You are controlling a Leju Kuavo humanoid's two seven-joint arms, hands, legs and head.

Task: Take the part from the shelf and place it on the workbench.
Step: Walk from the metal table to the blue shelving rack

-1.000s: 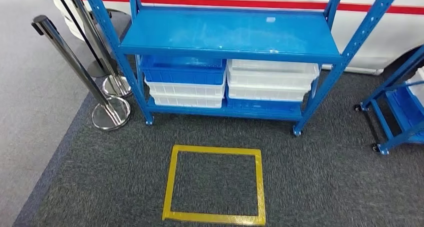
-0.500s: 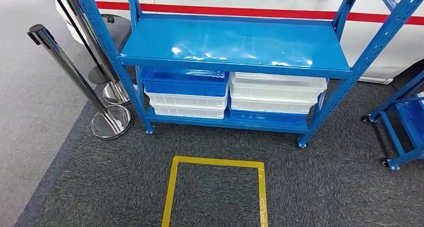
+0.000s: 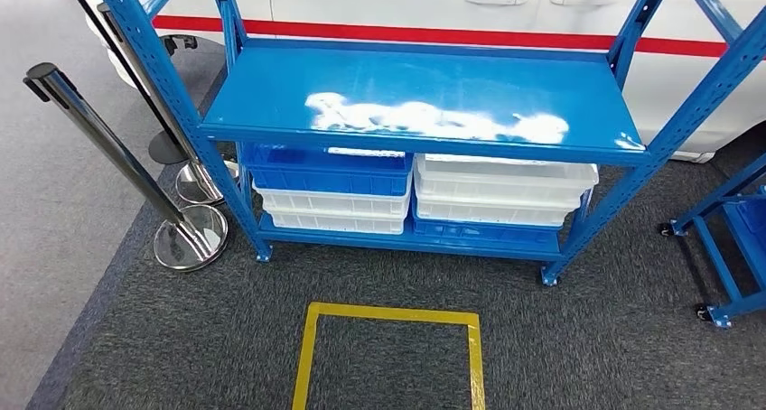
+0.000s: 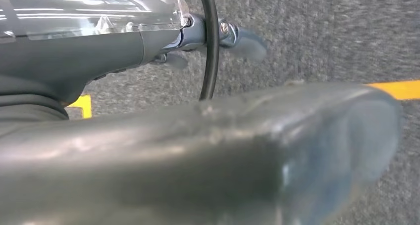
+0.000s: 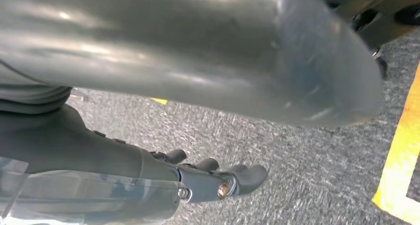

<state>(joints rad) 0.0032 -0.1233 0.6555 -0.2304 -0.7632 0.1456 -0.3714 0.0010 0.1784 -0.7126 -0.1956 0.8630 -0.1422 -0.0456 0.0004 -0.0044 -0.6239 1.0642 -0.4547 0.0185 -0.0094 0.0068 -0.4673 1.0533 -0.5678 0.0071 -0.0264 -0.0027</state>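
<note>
Well, the blue shelf rack (image 3: 425,94) stands on dark grey carpet (image 3: 181,338) in front of a white vehicle with a red stripe (image 3: 452,35); its middle shelf is bare blue metal with a bright patch of glare across it; I see no loose part on that shelf, and whether one lies in the bins below I cannot tell. Under the shelf sit stacked bins: a blue bin (image 3: 325,168) on top of white bins (image 3: 332,209) on the left side, and a stack of white bins (image 3: 501,191) over a blue one on the right side. Beside the rack's left post stand chrome stanchion posts (image 3: 117,148) on round bases; at the far right is the corner of another blue wheeled frame (image 3: 723,265). On the carpet just before the rack lies a square of yellow tape (image 3: 388,318).

From the wrist cameras, the left hand (image 4: 223,36) hangs above the carpet and holds nothing, its thumb a blur across the picture and its dark fingers seemingly loose and extended; the right hand (image 5: 213,178) likewise hangs over the carpet near a yellow tape line, empty, with its fingers stretched out and a little apart.
</note>
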